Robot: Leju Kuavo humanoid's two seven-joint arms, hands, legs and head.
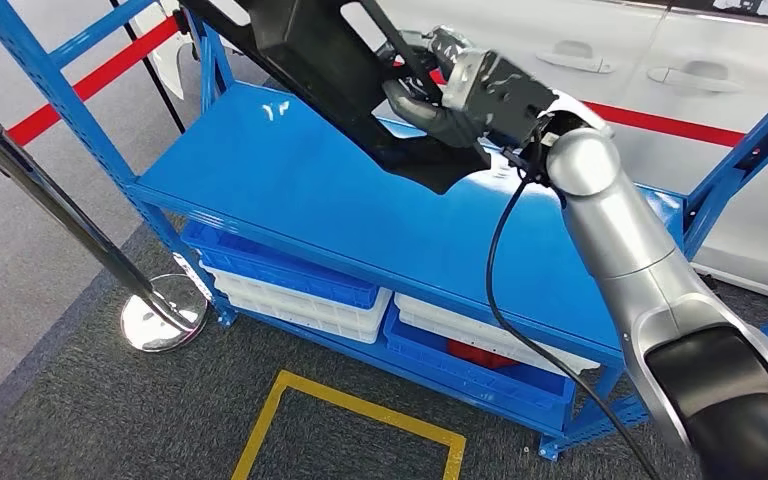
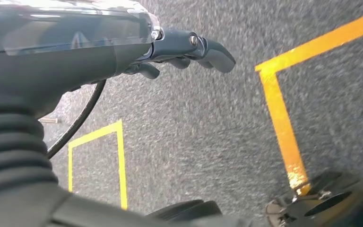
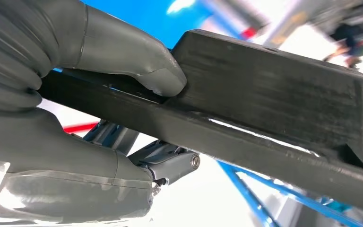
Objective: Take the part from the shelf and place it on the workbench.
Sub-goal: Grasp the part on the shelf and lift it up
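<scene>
Black part, matte, above bright blue shelf. Grey right hand on silver arm. Beneath shelf top: blue and white bins, red item inside one. Beside shelf: chrome stanchion, yellow floor outline on dark grey carpet. Behind shelf: red stripe across white panel. Dark grey left hand over same carpet.
</scene>
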